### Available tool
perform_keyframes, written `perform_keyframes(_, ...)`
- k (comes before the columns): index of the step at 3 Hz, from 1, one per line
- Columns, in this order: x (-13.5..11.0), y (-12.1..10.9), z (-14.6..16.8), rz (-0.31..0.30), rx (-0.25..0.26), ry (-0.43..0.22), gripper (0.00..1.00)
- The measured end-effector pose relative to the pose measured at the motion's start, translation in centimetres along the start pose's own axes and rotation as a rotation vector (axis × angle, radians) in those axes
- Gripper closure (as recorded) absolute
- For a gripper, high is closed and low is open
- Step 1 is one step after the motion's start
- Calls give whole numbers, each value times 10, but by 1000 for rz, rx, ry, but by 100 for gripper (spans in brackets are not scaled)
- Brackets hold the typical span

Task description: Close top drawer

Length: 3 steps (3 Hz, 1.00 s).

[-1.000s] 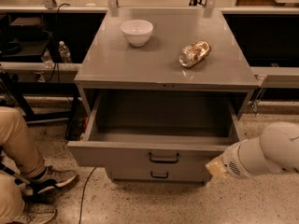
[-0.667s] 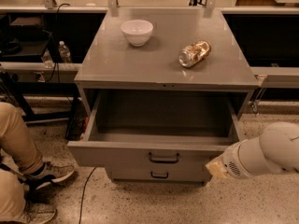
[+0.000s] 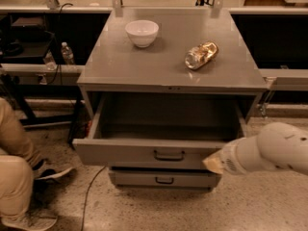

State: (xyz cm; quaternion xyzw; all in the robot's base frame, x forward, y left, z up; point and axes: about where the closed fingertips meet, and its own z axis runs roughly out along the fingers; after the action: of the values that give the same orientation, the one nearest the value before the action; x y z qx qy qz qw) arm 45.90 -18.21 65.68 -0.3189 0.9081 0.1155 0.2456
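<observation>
Below the worktop (image 3: 168,66), top drawer (image 3: 125,154) standing open, gripper (image 3: 213,163) at its front's right end (open or shut: cannot tell)

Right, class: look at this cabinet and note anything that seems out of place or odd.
The top drawer stands pulled far out. On the cabinet top a shiny container lies on its side. The hand sits by the drawer front's right end.

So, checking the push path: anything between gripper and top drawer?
Nothing shows there; in the camera view the gripper is at the top drawer's front panel, right of its handle.
</observation>
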Motion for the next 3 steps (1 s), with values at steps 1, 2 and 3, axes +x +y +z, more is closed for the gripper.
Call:
perform_keyframes(1,-24,-18,27,-12,-8,-58,100)
perform_keyframes(2,-44,-32,46,-28,-19,-99,100)
perform_keyframes(3,-44,-32,47,-28,-19,-100,100)
